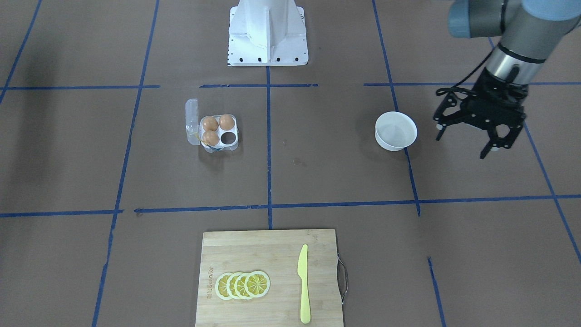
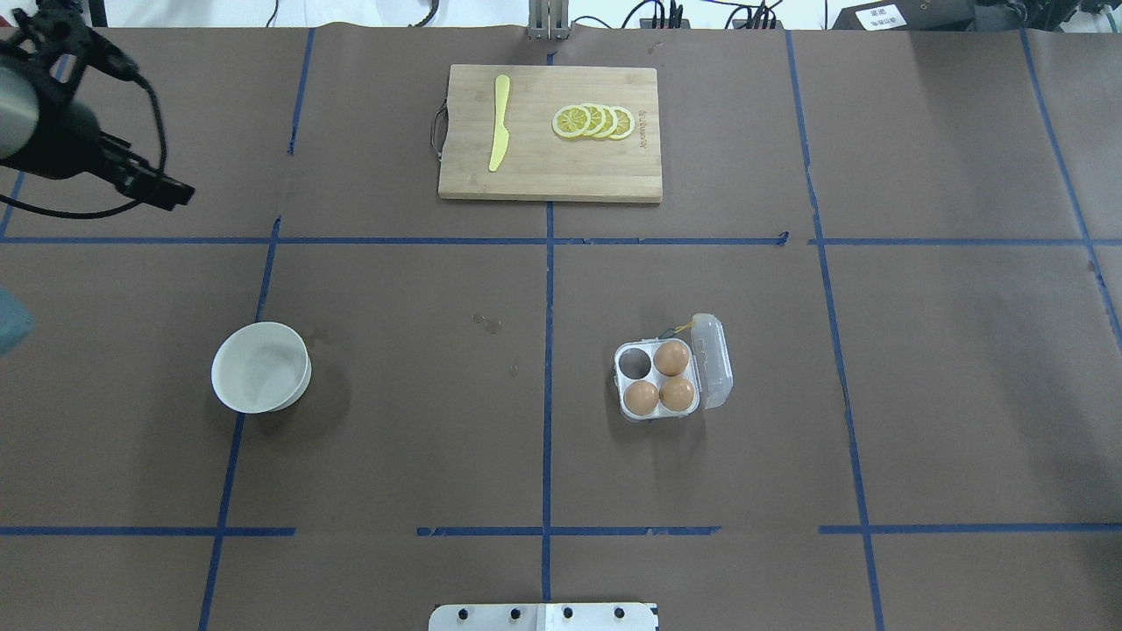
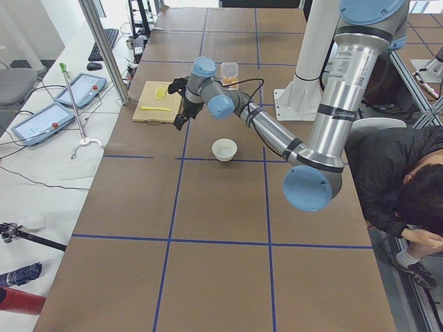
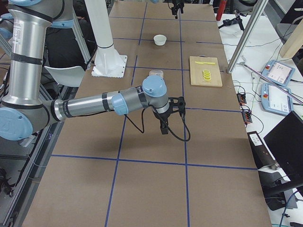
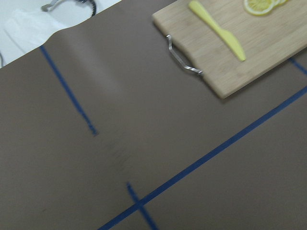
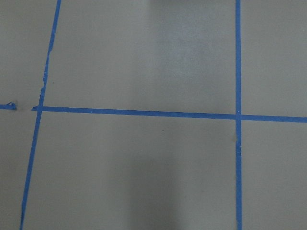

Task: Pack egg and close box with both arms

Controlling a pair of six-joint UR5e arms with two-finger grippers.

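Observation:
The clear egg carton (image 1: 232, 144) lies open, with its lid (image 1: 192, 120) hinged out to the side. Three orange-brown eggs (image 1: 209, 123) fill three cells and one cell (image 1: 228, 137) is empty. The carton also shows in the overhead view (image 2: 697, 408). My left gripper (image 1: 470, 138) is open and empty, hanging above the table beside the white bowl (image 1: 396, 131), which looks empty. My right gripper (image 4: 164, 120) shows only in the right side view, hanging over bare table far from the carton. It is open. Neither wrist view shows fingers.
A wooden cutting board (image 1: 254, 254) lies at the table edge across from the robot, with a yellow knife (image 1: 304, 284) and lemon slices (image 1: 243, 284) on it. The white pedestal (image 1: 268, 34) stands behind the carton. Blue tape lines cross the brown table.

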